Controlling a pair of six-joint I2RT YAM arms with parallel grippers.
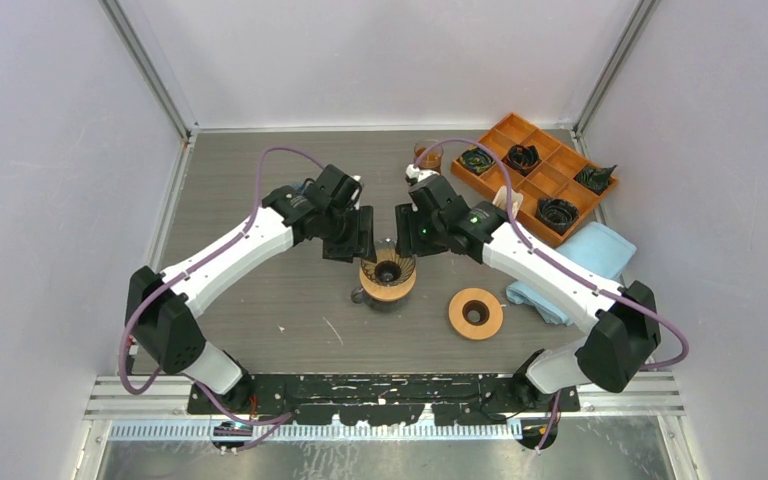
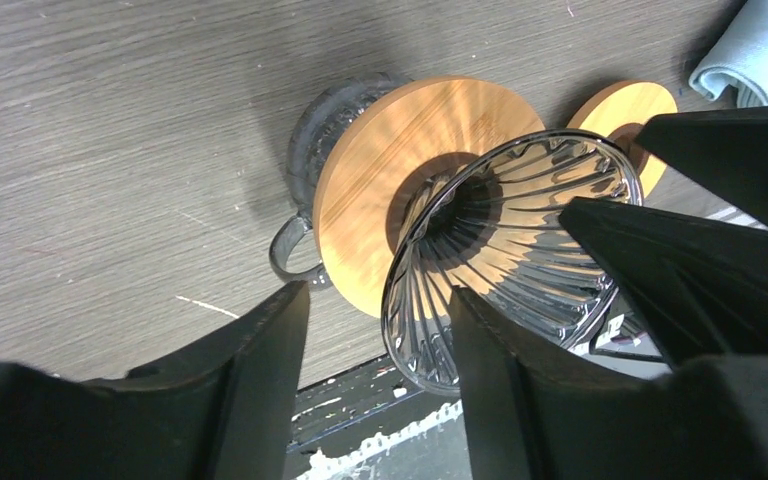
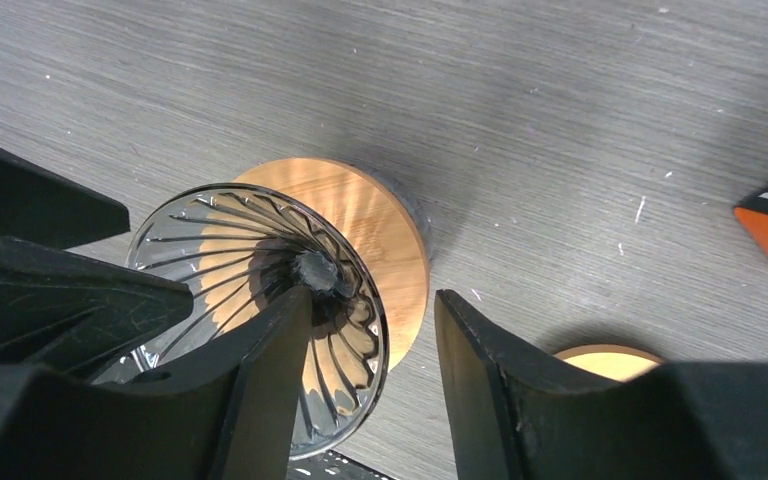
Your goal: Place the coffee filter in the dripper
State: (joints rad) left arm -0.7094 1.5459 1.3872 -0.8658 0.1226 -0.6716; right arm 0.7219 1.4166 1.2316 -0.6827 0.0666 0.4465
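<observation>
Left gripper (image 2: 380, 330) and right gripper (image 3: 372, 310), each with its jaws standing moderately apart and nothing pinched between them, flank a ribbed glass cone (image 2: 520, 230) from opposite sides. The left fingers (image 2: 260, 380) straddle the cone's near rim without closing on it, and the right fingers (image 3: 500, 400) also show its rim in their gap. The cone sits mouth-up in a wooden collar (image 2: 400, 160), a thick disc of pale, fine-grained timber, which in turn rests on a clear glass mug (image 2: 325, 120) with a loop handle. The cone is transparent, thin-walled and moulded with spiral flutes that converge on a small dark outlet at its apex. No paper filter is visible in any view. Though the cone resembles the dark pleated pieces (image 1: 557, 212) lying in the orange compartment tray (image 1: 566, 160), it is judged to be the task's dripper, and the wooden ring its collar. On that reading the placement is still to be done: the cone appears seated and centred, but no filter is in it. Farther out lie a second wooden ring (image 1: 475, 313), flat and well apart to the right, a folded blue cloth (image 1: 590, 255), and the grey, wood-grained table (image 1: 260, 200), matt and lightly scratched.
</observation>
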